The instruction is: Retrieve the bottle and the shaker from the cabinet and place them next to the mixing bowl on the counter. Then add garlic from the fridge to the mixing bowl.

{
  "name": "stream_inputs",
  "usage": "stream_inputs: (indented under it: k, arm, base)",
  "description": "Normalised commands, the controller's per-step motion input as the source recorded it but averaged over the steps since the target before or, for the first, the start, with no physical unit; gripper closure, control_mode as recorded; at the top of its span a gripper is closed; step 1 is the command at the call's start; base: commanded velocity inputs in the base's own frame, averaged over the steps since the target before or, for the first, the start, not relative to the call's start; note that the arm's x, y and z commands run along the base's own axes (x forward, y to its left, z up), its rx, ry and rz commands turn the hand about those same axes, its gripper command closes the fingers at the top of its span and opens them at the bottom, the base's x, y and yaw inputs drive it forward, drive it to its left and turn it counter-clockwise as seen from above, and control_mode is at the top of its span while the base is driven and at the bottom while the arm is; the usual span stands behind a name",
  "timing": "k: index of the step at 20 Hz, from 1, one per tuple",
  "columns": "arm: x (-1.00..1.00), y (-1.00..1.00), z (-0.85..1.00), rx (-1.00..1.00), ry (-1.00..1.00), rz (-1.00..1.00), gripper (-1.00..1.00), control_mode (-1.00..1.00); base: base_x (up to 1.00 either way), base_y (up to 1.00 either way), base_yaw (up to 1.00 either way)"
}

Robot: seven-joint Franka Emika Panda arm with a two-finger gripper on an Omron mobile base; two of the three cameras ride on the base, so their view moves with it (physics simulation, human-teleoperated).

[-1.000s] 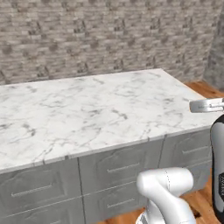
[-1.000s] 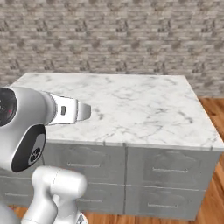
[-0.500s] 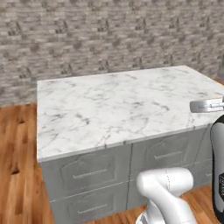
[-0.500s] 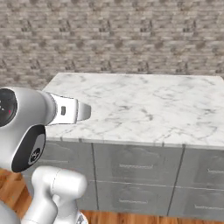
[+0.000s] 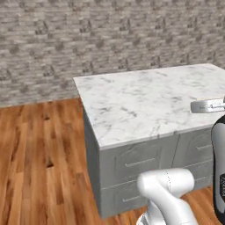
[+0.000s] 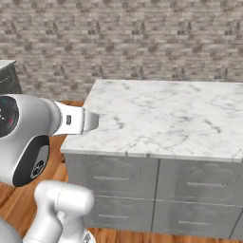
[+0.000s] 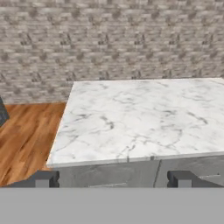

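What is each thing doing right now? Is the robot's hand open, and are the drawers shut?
gripper: open, holding nothing, fingertips wide apart.
drawers: all shut.
marble counter: bare top, nothing on it.
wooden floor: bare.

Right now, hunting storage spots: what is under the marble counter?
Under the marble counter, grey drawers with slim handles, two rows, all shut. Their contents are hidden.

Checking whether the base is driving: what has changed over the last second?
The whole view slid: the white marble-topped island now sits further right, with its left end and the wooden floor uncovered, so the camera moved, not the island. The open gripper holds nothing, as before.
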Motion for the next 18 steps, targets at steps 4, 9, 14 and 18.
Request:
stream_inputs:
  k: [4, 9, 14, 18]
  arm:
    - [0.0, 0.0, 0.0, 0.0, 0.0, 0.0, -1.0, 1.0]
    - [0.0, 0.0, 0.0, 0.0, 0.0, 0.0, -1.0, 1.0]
    - [0.0, 0.0, 0.0, 0.0, 0.0, 0.0, -1.0, 1.0]
    - [0.0, 0.0, 0.0, 0.0, 0.0, 0.0, -1.0, 1.0]
  base:
    - [0.02, 1.0, 0.0]
    - [0.2, 1.0, 0.0]
    - [0.63, 1.0, -0.02]
    - [1.0, 1.0, -0.12]
